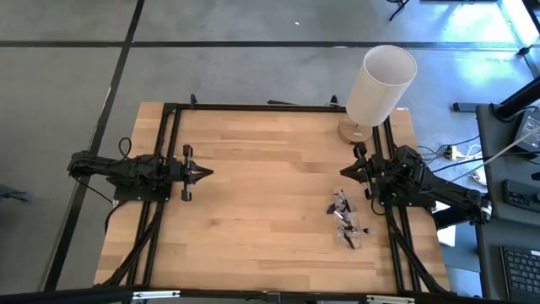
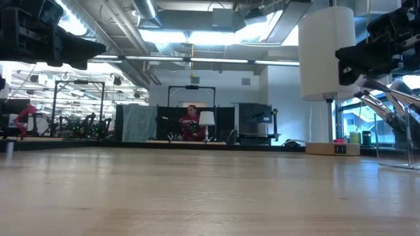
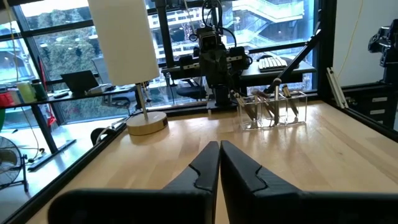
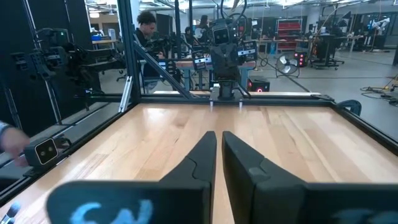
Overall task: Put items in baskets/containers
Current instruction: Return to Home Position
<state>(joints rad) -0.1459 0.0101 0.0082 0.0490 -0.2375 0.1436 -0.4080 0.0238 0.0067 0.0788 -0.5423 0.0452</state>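
A small clear box [image 1: 348,221] stands on the table near the right edge, in front of the right arm's base. Several thin brushes [image 3: 272,106] with dark and purplish tips show inside its walls in the left wrist view, leaning, several ends [image 3: 278,79] above the rim. My left gripper [image 1: 207,172] is shut and empty above the table's left middle, pointing right. My right gripper [image 1: 344,172] is shut and empty at the right, pointing left, a little farther back than the box. Only a bit of the box's contents shows in the right wrist view, at the lower left corner.
A tall white cylinder [image 1: 381,83] on a round wooden base [image 3: 147,122] stands at the far right corner. A black metal frame [image 1: 169,110] runs along the table's edges. A person [image 2: 191,123] sits in the room far behind the table.
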